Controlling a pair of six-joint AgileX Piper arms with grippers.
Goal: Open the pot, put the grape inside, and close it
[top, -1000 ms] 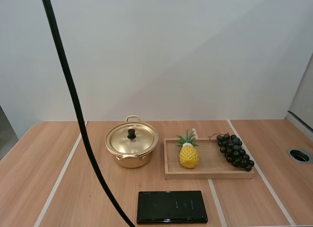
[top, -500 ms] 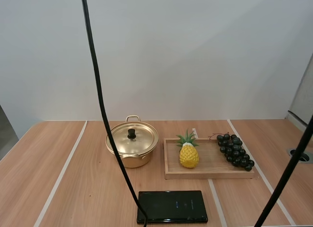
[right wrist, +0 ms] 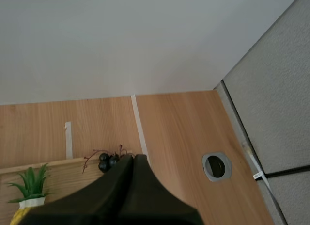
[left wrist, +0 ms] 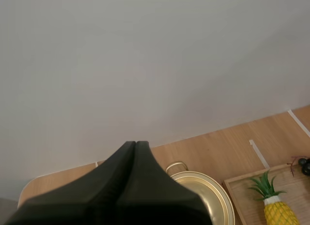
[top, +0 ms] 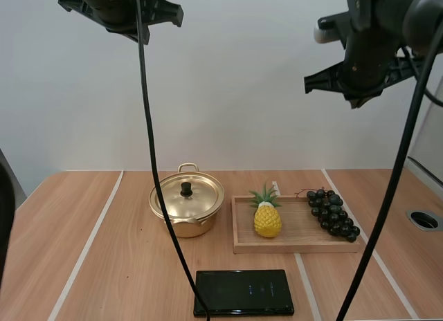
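A gold pot with its lid on and a black knob stands left of centre on the table. A bunch of dark grapes lies at the right end of a wooden tray. My left arm hangs high above the pot, and my right arm is high above the tray. In the left wrist view my left gripper is shut, one dark wedge far above the pot. My right gripper is shut too, high over the grapes.
A yellow toy pineapple stands on the tray's left half. A black flat slab lies near the front edge. A round hole sits in the table at far right. White tape lines cross the wood.
Both arms have come into the high view along its top, the left above the pot side, the right above the tray side. Pot, grapes and tray have not moved.
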